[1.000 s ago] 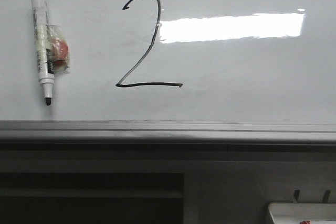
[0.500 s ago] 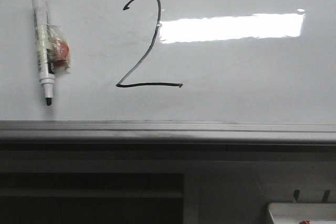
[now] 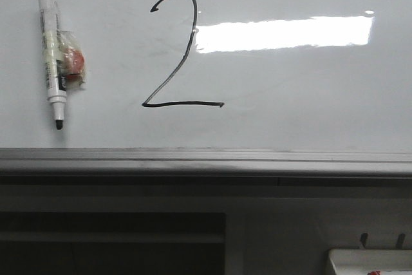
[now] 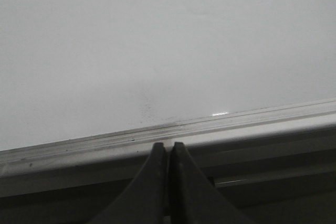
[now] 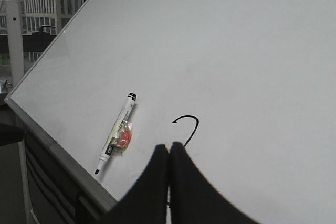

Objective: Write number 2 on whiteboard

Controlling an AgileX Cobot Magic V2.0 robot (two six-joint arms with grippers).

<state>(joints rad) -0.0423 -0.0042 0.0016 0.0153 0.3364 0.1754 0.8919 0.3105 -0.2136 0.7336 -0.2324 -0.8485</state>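
Observation:
A black hand-drawn number 2 (image 3: 177, 53) stands on the whiteboard (image 3: 290, 94), left of a bright rectangular glare. A white marker (image 3: 51, 53) with a black tip lies on the board at the left, a red lump taped to its side. In the right wrist view my right gripper (image 5: 168, 148) is shut and empty, covering the lower part of the number 2 (image 5: 190, 125); the marker (image 5: 116, 131) lies apart from it. My left gripper (image 4: 168, 147) is shut and empty, in front of the board's grey edge ledge (image 4: 236, 124). Neither gripper shows in the front view.
The grey metal ledge (image 3: 206, 161) runs along the board's near edge. Below it at the right is a corner of a small white tray (image 3: 370, 263) with a red mark. Buildings (image 5: 37, 3) show past the board's edge in the right wrist view.

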